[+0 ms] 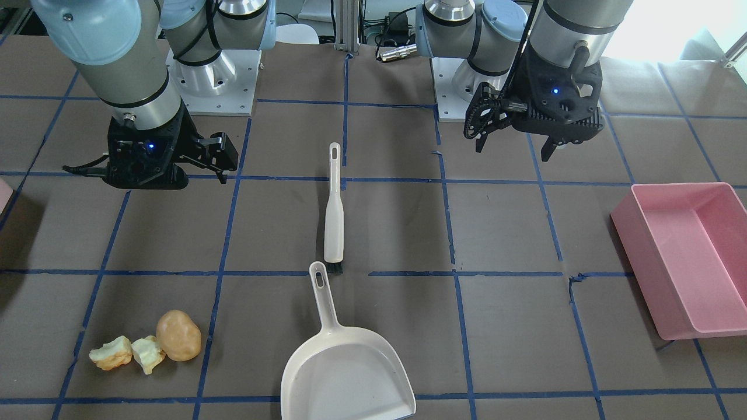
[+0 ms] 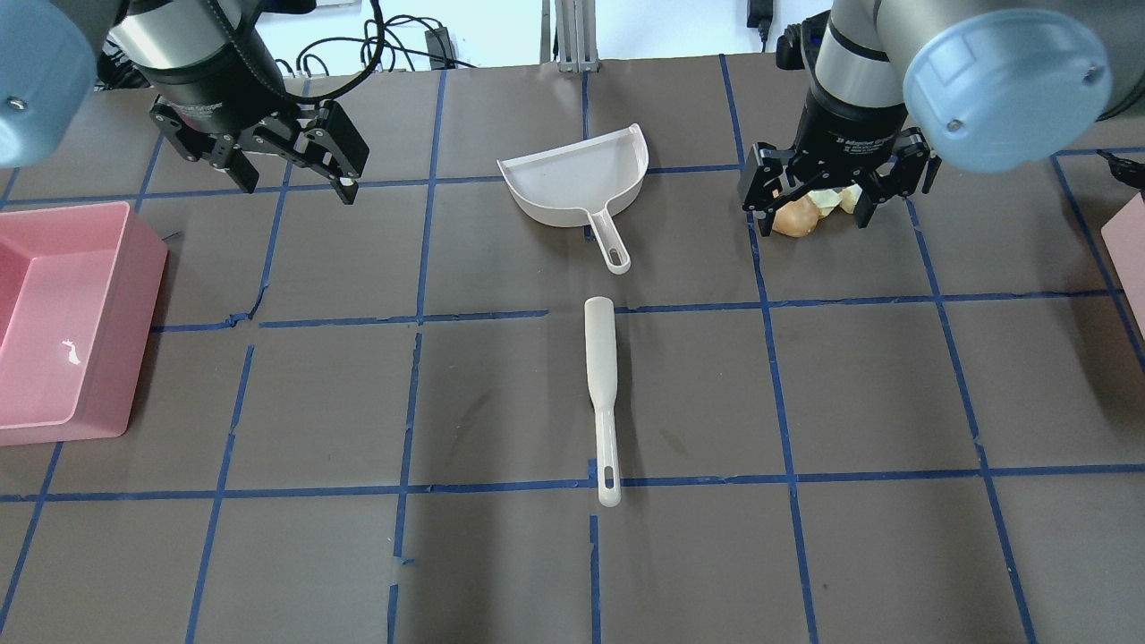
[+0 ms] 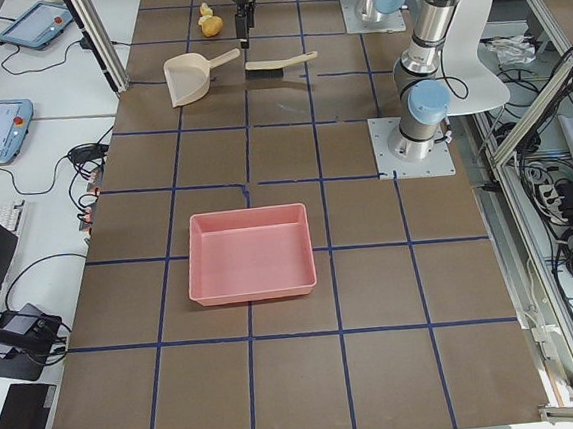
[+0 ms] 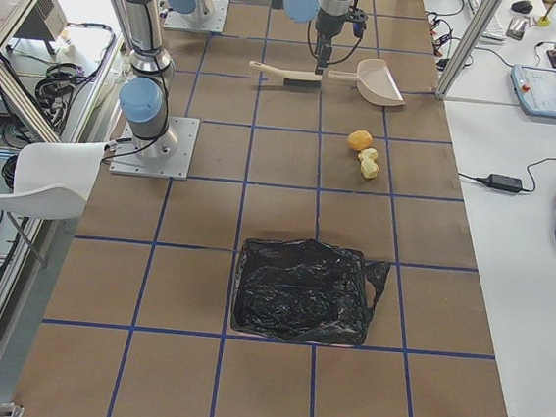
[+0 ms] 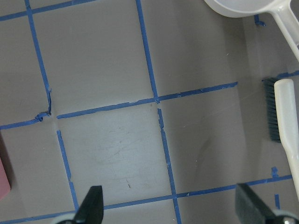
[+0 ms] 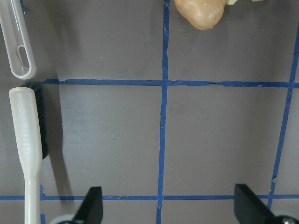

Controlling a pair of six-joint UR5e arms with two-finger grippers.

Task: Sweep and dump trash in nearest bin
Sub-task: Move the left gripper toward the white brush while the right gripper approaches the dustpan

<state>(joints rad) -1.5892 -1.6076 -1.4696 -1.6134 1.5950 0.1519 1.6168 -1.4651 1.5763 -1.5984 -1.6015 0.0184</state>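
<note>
The trash (image 1: 146, 347) is a tan potato-like lump with two pale chunks, lying together on the brown table. From overhead my right gripper (image 2: 812, 219) hangs open above the trash (image 2: 799, 217) and hides part of it. In the right wrist view the tan lump (image 6: 201, 11) and slivers of the pale chunks show, at the top edge, far from the open gripper (image 6: 168, 205). My left gripper (image 2: 295, 179) is open over bare table, holding nothing. The nearest bin (image 2: 1129, 259) shows only as a pink corner at the table's right end, and again at the front-facing view's left edge (image 1: 3, 195).
A cream dustpan (image 1: 347, 373) and a cream brush (image 1: 334, 216) lie in line at the table's middle. A large pink tub (image 1: 636, 262) sits at the left end. In the exterior right view a container lined with a black bag (image 4: 295, 289) stands near the right end.
</note>
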